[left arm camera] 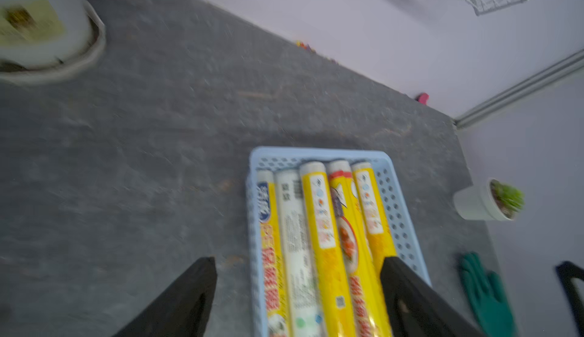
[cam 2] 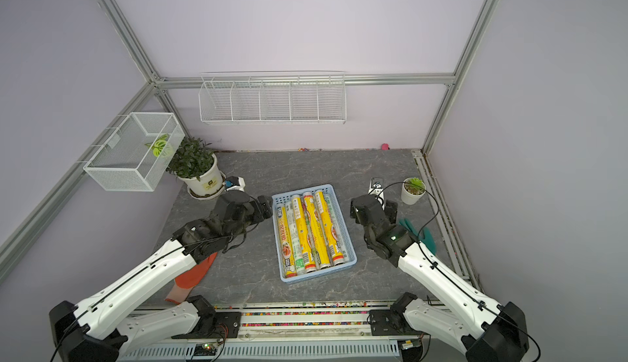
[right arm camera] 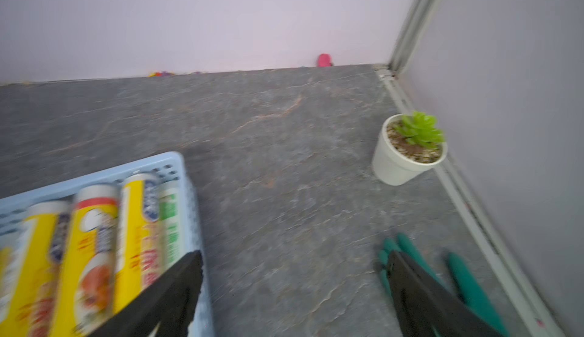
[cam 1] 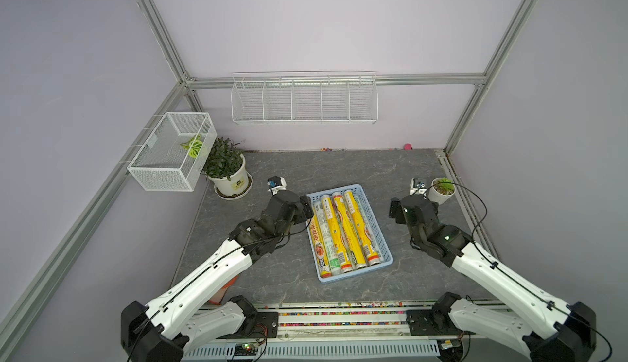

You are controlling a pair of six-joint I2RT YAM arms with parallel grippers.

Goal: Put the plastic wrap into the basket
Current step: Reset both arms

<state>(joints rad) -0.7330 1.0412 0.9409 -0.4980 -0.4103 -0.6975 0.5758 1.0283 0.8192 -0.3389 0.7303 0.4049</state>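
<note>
text legible: none | plastic wrap [left arm camera: 320,224] — red characters, blue logo and QR codes, all too blurred to read | big plant pot [cam 1: 228,183] — label with a dark mark, too small to read

You are looking into a robot test lab: a metal frame [cam 1: 155,24] and plain purple walls [cam 1: 323,20] are boxing in a grey tabletop [cam 1: 339,170], and two white robot arms [cam 1: 210,272] are reaching in from a rail [cam 1: 339,319].
</note>
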